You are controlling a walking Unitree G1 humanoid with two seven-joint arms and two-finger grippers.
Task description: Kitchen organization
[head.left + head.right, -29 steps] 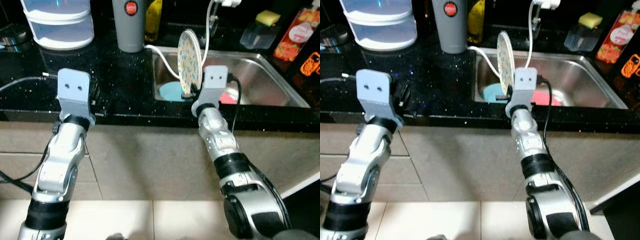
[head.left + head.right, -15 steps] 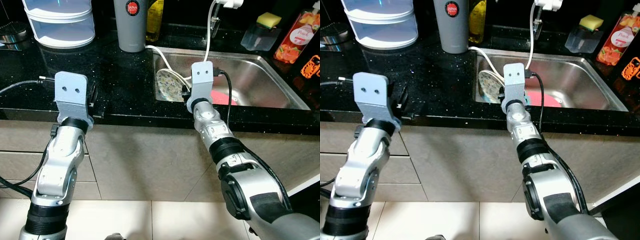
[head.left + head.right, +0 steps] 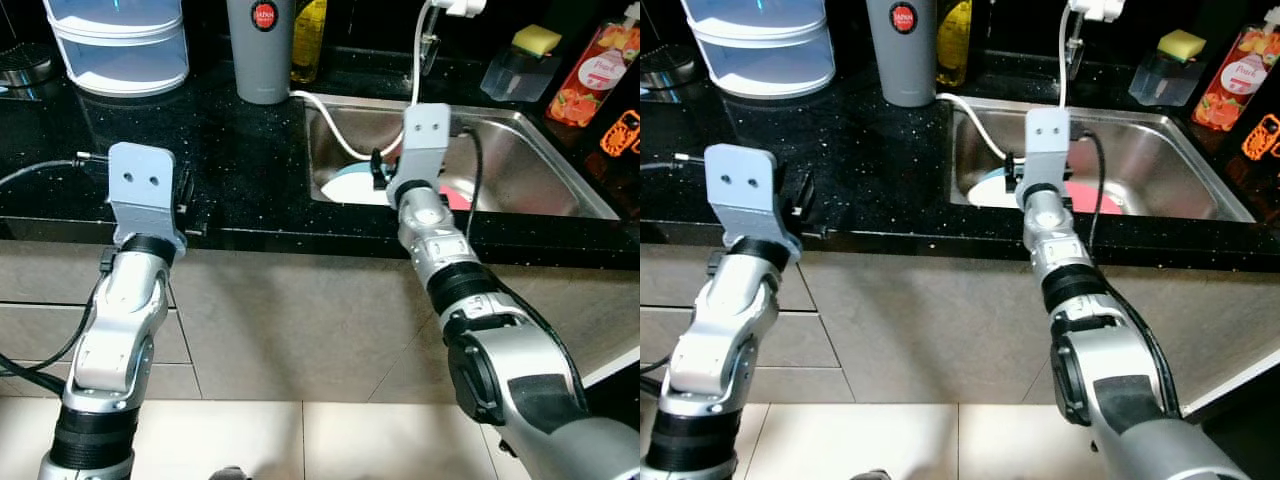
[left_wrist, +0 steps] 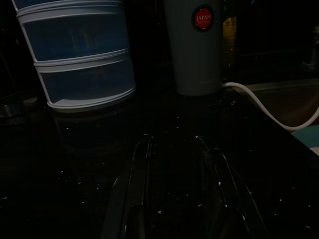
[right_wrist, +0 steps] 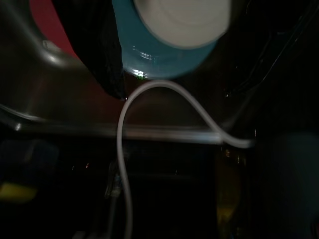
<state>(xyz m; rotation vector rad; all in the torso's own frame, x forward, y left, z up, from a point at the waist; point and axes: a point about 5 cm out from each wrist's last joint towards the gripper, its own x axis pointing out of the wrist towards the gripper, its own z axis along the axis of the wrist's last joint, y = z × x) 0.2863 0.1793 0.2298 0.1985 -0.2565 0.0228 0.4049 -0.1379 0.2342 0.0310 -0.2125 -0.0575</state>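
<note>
Open black tabletop (image 3: 240, 160) lies ahead of the left gripper (image 3: 185, 195), with stacked containers (image 3: 118, 45) at eleven o'clock, a grey tumbler (image 3: 259, 50) at one, and a white hose (image 3: 335, 125) crossing the sink (image 3: 520, 150).

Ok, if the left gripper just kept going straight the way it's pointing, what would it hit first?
Probably the grey tumbler at the back of the black counter. The left gripper points along the bare countertop towards it, with the stacked plastic drawers off to one side. Depth is hard to judge in this dark view.

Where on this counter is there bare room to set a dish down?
Bare black counter lies between the plastic drawers, the grey cup and the sink. The sink's left end is crowded with plates, a white hose and the right gripper.
</note>
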